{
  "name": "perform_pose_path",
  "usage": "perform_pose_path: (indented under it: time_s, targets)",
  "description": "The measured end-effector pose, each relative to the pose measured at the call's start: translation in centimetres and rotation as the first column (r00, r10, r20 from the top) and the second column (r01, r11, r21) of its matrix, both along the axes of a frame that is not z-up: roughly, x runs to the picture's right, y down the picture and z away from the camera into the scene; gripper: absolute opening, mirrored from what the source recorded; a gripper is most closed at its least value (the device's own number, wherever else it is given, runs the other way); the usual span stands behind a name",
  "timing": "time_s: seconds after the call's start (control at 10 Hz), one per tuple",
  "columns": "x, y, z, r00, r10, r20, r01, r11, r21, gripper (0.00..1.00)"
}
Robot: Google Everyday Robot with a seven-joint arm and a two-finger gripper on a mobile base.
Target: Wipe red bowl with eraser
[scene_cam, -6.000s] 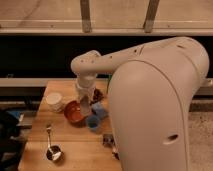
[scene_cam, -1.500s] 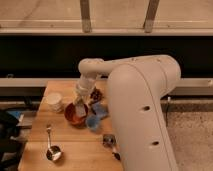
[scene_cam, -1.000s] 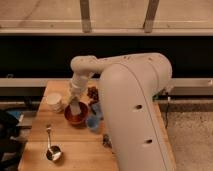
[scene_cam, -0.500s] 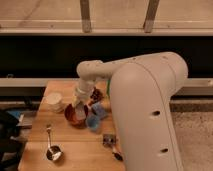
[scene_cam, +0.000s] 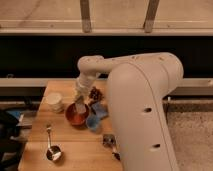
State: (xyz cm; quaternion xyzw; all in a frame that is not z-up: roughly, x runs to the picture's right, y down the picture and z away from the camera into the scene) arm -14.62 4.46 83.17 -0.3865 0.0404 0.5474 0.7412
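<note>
The red bowl (scene_cam: 75,115) sits on the wooden table (scene_cam: 70,150), left of centre. My gripper (scene_cam: 80,102) reaches down from the white arm (scene_cam: 89,70) over the bowl's far right rim. It is shut on the eraser (scene_cam: 80,108), a pale grey block whose lower end dips inside the bowl. I cannot tell whether the eraser touches the bowl's inner surface.
A small blue cup (scene_cam: 93,122) and a blue pad (scene_cam: 99,110) lie right of the bowl. A bunch of dark grapes is behind it and a white cup (scene_cam: 54,101) to its left. A metal scoop (scene_cam: 51,152) lies at the front left, a black-handled brush (scene_cam: 111,142) by my body.
The arm has swung left and back to the right over the red bowl, carrying the eraser across the bowl's inside. The bowl and the other objects have stayed in place.
</note>
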Motion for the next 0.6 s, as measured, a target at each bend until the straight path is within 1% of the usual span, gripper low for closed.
perform_pose_path:
  time_s: [0.1,0.2,0.3,0.4,0.6]
  targets:
    - [-0.8,0.4,-0.4,1.0,-0.015,0.013,0.015,0.9999,0.001,0.0]
    - [-1.4,1.4,-1.2,0.999,-0.03,0.027,0.03,0.9995,0.002,0.0]
    - [-1.6,2.4,-1.9,0.999,-0.035,0.031,0.036,0.9994,-0.005,0.0]
    - [-1.1,3.4,-2.4,0.999,-0.027,0.028,0.027,0.9994,-0.019,0.0]
    - [-0.6,3.7,-2.6,1.0,-0.017,0.023,0.018,0.9995,-0.026,0.0]
